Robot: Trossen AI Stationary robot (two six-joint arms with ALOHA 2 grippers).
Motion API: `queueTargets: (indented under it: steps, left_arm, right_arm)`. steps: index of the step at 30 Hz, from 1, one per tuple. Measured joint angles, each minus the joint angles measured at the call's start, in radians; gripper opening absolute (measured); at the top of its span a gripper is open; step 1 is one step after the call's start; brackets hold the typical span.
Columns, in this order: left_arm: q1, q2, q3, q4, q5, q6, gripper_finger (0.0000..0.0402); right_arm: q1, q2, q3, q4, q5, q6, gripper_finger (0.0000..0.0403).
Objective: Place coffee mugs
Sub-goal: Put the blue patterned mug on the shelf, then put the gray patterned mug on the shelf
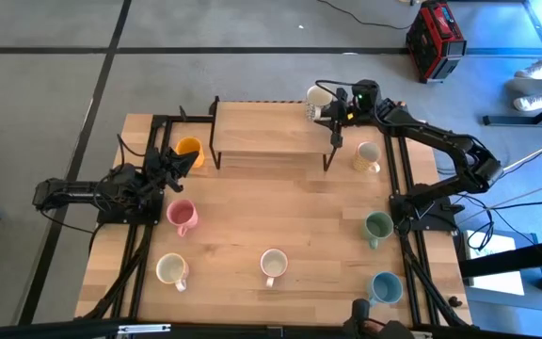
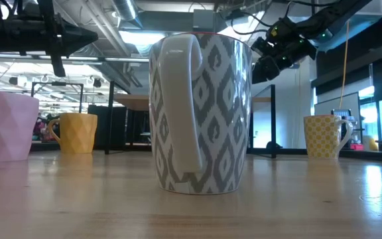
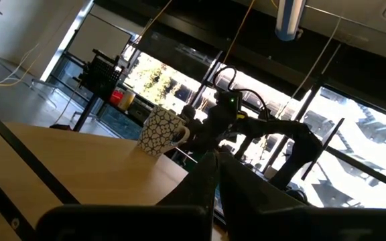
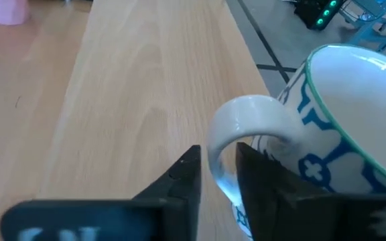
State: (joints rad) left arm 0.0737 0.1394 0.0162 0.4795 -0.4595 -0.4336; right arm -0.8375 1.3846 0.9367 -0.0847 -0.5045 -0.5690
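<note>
A white mug with a blue pattern (image 4: 340, 127) stands upright on the far right corner of the raised wooden shelf (image 1: 271, 132); it also shows as the patterned mug (image 1: 318, 98). My right gripper (image 4: 218, 177) is at its handle, slightly open, one finger on each side of the handle's lower part. My left gripper (image 3: 216, 184) is shut and holds nothing; it rests at the table's left next to the orange mug (image 1: 189, 151). Other mugs stand on the table: pink (image 1: 182, 217), cream (image 1: 172, 270), white (image 1: 273, 264), green (image 1: 377, 226), light blue (image 1: 385, 287), yellow-patterned (image 1: 367, 155). My right gripper comes at the mug level and slightly downward from the table's right side. One finger (image 4: 263, 177) reaches into the handle's loop and the other (image 4: 186, 177) stands outside the handle's lower part (image 4: 221, 184). A thin gap shows beside the outer finger; whether the inner finger touches, I cannot tell.
The shelf stands on dark legs at the table's far middle. Black frame rails run along both sides of the table. A red toolbox (image 1: 434, 40) sits on the floor beyond the far edge, and a person's shoes (image 1: 534, 85) show at the far right.
</note>
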Motion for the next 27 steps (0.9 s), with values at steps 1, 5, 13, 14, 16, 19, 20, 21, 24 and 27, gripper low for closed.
queueTargets:
  steps: [1,5,13,14,16,19,20,21,24,27]
  left_arm:
    - [0.0,0.0,0.0,0.0,0.0,0.0,0.0014]
    - [0.0,0.0,0.0,0.0,0.0,0.0,0.0014]
    - [0.0,0.0,0.0,0.0,0.0,0.0,0.0014]
    - [0.0,0.0,0.0,0.0,0.0,0.0,0.0014]
    - [0.0,0.0,0.0,0.0,0.0,0.0,0.0014]
    - [0.0,0.0,0.0,0.0,0.0,0.0,0.0014]
    - [0.0,0.0,0.0,0.0,0.0,0.0,0.0014]
    - [0.0,0.0,0.0,0.0,0.002,0.0,0.0014]
    - [0.0,0.0,0.0,0.001,0.008,0.0,0.0014]
    - [0.0,0.0,0.0,0.01,0.005,0.0,0.0014]
  right_arm:
    - [0.0,-0.004,0.0,-0.003,0.0,0.0,0.0099]
    - [0.0,-0.016,0.0,-0.02,0.005,0.0,0.0123]
    - [0.0,-0.073,0.0,-0.095,0.061,-0.01,0.0131]
    - [0.0,-0.083,0.0,-0.101,0.061,-0.011,0.0131]
    - [0.0,-0.105,0.0,-0.123,0.071,-0.011,0.0131]
    - [0.0,-0.156,0.0,-0.165,0.095,-0.009,0.0131]
    - [0.0,-0.174,0.0,-0.183,0.098,-0.007,0.0131]
    - [0.0,-0.192,0.0,-0.201,0.1,0.0,0.0131]
    - [0.001,-0.248,0.0,-0.249,0.101,0.051,0.0131]
    - [0.023,-0.302,0.0,-0.292,0.095,0.101,0.0131]
